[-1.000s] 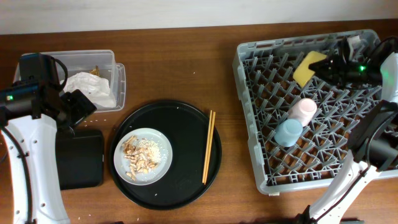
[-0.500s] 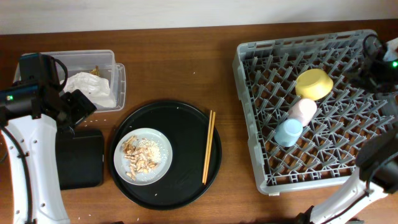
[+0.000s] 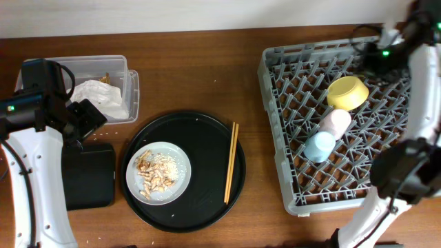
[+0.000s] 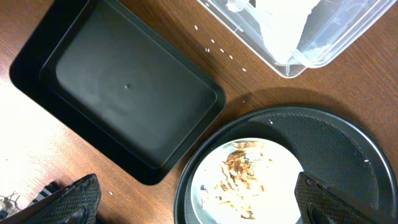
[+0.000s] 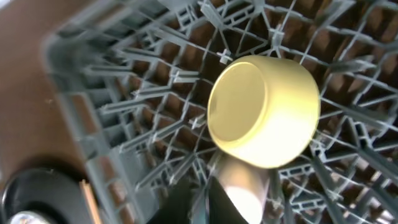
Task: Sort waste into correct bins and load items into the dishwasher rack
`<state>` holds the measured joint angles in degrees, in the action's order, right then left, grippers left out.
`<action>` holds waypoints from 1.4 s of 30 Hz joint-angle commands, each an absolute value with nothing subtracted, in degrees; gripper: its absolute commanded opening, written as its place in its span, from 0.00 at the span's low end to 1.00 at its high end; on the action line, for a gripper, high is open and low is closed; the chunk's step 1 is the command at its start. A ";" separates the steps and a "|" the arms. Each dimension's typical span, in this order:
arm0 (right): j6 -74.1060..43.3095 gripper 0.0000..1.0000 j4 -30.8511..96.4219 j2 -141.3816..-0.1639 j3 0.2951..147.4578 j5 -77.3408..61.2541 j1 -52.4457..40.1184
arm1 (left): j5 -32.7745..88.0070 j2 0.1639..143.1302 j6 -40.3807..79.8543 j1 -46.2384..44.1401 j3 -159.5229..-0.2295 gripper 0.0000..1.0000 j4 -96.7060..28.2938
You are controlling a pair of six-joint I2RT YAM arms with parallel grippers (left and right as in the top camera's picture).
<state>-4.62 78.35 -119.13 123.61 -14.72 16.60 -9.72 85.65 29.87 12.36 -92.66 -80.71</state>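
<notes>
- Right jaws: closed tight on nothing, over the far side of the rack (image 3: 270,103). They are near the yellow bowl (image 5: 264,112) but not touching it.
- Left jaws: spread as wide as they go and empty. They hang above the worktop (image 3: 200,76), between the clear box (image 3: 132,89) and the flat black tray (image 3: 88,176).
- The yellow bowl lies tipped among the pegs, in a row with the pink bowl (image 3: 335,122) and the blue bowl (image 3: 319,146).
- The grey plate (image 3: 176,156) sits flat in the round black tray (image 3: 207,134) with food scraps (image 3: 153,176) on it.
- The plate looks stiff and smooth, probably slippery, and lying flat it offers only its rim to take hold of. The loose scraps would likely slide once it tilts, so it should be kept level until it is over a bin.
- The chopsticks (image 3: 231,162) lie side by side at the round tray's right edge. They look light and thin and may roll or cross, so pinching both across the middle seems best.
- The napkin (image 3: 103,98) lies in the clear box.
</notes>
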 commanded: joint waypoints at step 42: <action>-5.98 0.43 94.28 -98.65 124.42 -19.94 2.39 | -10.33 85.17 30.59 12.49 -92.60 0.99 -80.64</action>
<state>-7.25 91.92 -99.33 124.25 -18.63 9.93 -9.72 85.65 29.87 12.36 -92.66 -80.73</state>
